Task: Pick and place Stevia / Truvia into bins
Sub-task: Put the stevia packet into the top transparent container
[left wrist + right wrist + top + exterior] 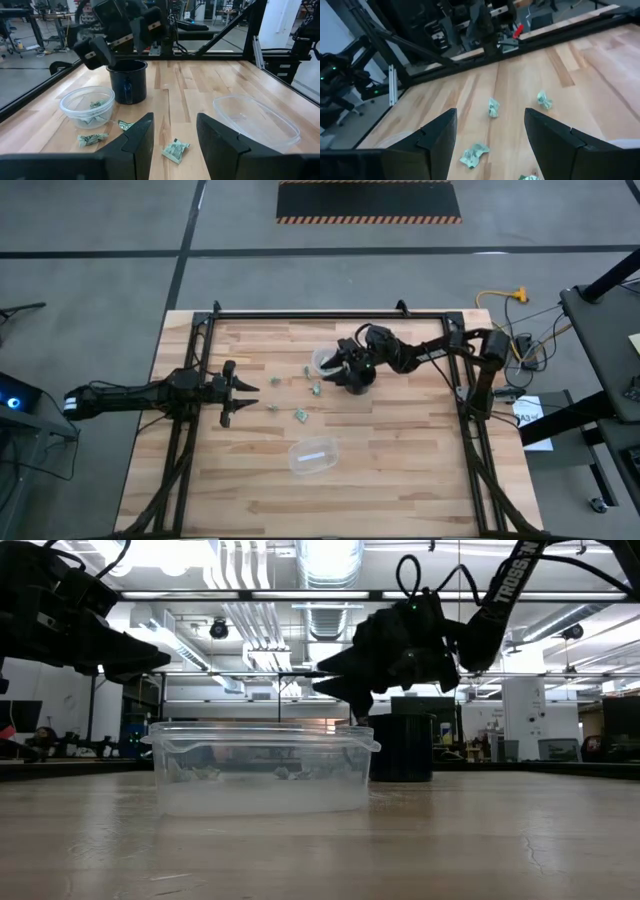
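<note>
Fingers of the right gripper (330,366) spread wide, empty, above the mug next to the clear cup (324,361); packets (300,415) lie scattered beside it. Left gripper (243,395) parted, empty.

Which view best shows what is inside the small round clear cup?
The left wrist view: the round cup sits close, with green-and-white packets visible inside. The high view shows only its rim by the right gripper; the low and right wrist views do not show it clearly.

On my bench (400,470) the cup (322,362) sits just left of the mug (358,385), with packets (300,415) scattered to its left and in front. The tub (312,456) lies nearer the front edge, well apart from the cup.
</note>
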Robot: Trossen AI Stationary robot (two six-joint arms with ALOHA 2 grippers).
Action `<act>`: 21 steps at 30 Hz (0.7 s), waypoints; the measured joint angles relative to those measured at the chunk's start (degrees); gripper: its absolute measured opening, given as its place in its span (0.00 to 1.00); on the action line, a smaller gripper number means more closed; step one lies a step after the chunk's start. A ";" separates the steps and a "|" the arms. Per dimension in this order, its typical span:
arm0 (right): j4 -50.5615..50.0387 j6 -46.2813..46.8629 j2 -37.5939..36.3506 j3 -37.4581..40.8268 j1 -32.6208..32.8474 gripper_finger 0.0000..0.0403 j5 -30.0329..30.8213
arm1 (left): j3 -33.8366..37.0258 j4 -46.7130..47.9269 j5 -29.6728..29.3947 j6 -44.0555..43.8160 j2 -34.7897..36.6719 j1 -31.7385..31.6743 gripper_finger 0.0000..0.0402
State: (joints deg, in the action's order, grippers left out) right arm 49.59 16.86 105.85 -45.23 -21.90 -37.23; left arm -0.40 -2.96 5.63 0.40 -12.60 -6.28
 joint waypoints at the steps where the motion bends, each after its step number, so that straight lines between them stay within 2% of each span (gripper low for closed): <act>1: 0.10 0.12 -0.33 0.48 0.44 0.55 0.18 | -0.02 -0.02 -0.02 0.00 0.00 0.00 0.33; 5: 0.30 0.50 -2.86 3.28 2.97 0.55 3.06 | -0.02 -0.02 0.00 0.00 0.00 -0.02 0.33; 11: 0.50 -0.36 -9.67 10.87 8.27 0.55 15.56 | 0.00 -0.02 -0.02 0.00 0.00 -0.02 0.33; 14: 1.15 -0.89 -14.23 15.02 10.27 0.55 19.21 | -0.02 -0.01 0.00 0.00 -0.01 -0.01 0.33; 21: 10.77 -0.77 -25.74 26.69 11.37 0.55 19.38 | -0.01 -0.02 -0.01 0.00 -0.02 -0.01 0.33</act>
State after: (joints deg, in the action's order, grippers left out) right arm 60.36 16.10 80.10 -18.54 -10.53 -17.85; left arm -0.41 -2.98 5.62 0.40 -12.62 -6.29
